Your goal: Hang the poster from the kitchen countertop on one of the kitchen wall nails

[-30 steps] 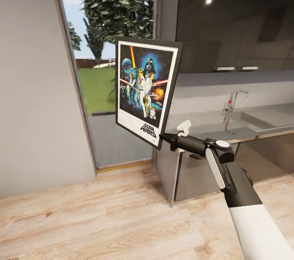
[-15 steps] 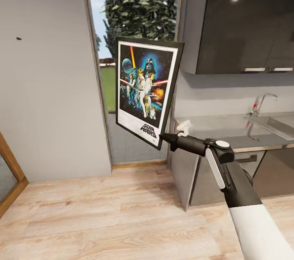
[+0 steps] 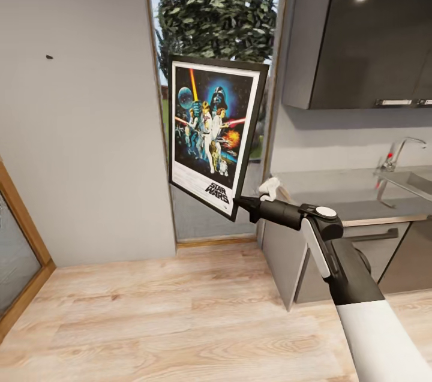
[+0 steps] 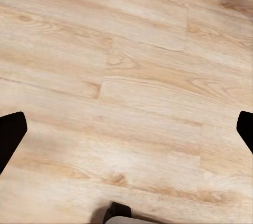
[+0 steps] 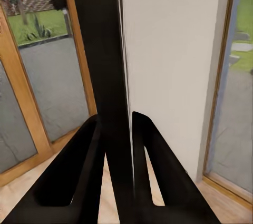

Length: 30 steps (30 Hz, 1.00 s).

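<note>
The framed Star Wars poster hangs upright in the air in front of the tall window, with my right gripper shut on its lower right corner. In the right wrist view its black edge runs up between my two fingers, which clamp it. A tiny dark wall nail sits on the light-grey wall to the poster's left, well apart from it. The grey countertop with sink and chrome tap lies to the right. My left gripper is open above the wood floor, holding nothing.
Black wall cupboards hang above the worktop, and dark cabinet fronts stand below it. A wood-framed glass door is at the far left. The tall garden window is behind the poster. Pale plank floor stretches ahead.
The whole view has swung left: the wall and nail have come into sight and the sink has slid right. The poster stays in the same grip in my right gripper.
</note>
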Motion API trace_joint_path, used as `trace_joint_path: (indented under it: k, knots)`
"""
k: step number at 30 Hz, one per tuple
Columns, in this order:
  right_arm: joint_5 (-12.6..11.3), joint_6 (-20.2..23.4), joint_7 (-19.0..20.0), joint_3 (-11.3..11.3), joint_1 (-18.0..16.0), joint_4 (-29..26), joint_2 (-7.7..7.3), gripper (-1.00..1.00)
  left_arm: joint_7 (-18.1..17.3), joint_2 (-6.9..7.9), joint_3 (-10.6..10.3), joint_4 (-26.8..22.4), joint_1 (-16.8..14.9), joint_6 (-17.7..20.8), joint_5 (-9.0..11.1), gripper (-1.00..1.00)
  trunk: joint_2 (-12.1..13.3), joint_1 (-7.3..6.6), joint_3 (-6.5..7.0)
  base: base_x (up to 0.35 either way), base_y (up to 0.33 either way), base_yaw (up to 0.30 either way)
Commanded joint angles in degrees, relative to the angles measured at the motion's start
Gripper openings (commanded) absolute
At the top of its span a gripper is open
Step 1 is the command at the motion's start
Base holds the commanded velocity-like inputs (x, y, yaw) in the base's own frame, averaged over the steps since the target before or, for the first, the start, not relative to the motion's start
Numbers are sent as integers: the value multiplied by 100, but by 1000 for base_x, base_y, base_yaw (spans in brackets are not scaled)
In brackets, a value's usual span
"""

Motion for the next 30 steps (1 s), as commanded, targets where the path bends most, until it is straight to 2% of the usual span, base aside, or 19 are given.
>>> trace_joint_path:
  k: [1, 18, 21, 22, 25, 30]
  knots:
    - [-73, 62, -9, 8, -6, -1, -3, -100, -27, 1, 6, 1, -2, 1, 23, 100, -12, 4, -11, 0, 293, 1]
    - [-73, 69, -2, 12, -6, 8, 12, -100, -27, 0, 6, 1, -2, 1, 23, 100, -12, 4, -11, 0, 293, 0]
    - [-61, 71, -7, 15, -13, 11, 30, -100, -27, -2, 6, 1, -2, 1, 23, 100, -12, 4, -11, 16, 149, 193]
    - [-47, 264, -8, 30, -60, 123, 45, -100, -27, -3, 6, 1, -2, 1, 23, 100, -12, 4, -11, 3, 23, 275]
    - [-50, 475, -12, 34, -120, 191, 56, -100, -27, -3, 6, 1, -2, 1, 23, 100, -12, 4, -11, 2, 15, 280]
    - [-61, 681, 74, 127, -478, 400, 95, -100, -27, -4, 6, 1, -2, 1, 23, 100, -12, 4, -11, 1, 6, 287]
